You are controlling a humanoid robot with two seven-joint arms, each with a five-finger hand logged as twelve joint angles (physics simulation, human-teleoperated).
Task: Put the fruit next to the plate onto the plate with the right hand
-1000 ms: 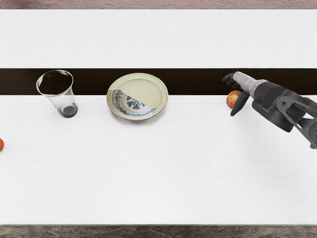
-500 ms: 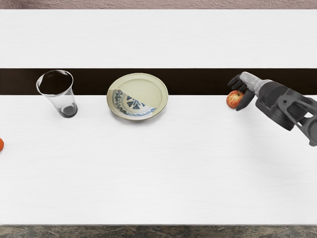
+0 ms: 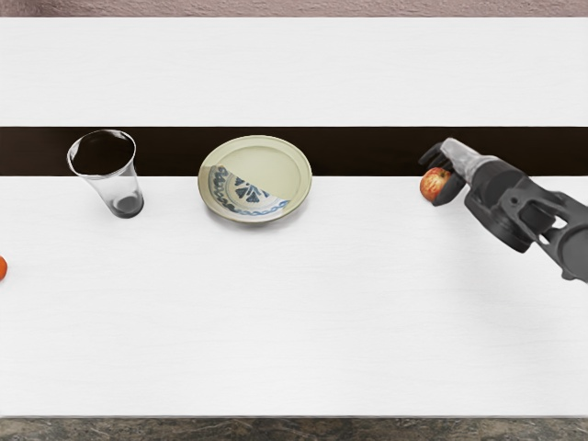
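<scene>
A small red and yellow apple sits at the back edge of the white table, far right of the plate. The plate is pale green with a blue pattern and holds nothing. My right hand comes in from the right edge and its dark fingers are curled around the apple's right side and top. The apple still rests on the table surface. My left arm does not show.
A clear drinking glass stands left of the plate. A small orange fruit peeks in at the left edge. A dark gap runs across behind the plate, with another white surface beyond it.
The right hand's fingers, spread beside the apple a second ago, have closed around it. The wrist has shifted slightly left. The apple has stayed in place.
</scene>
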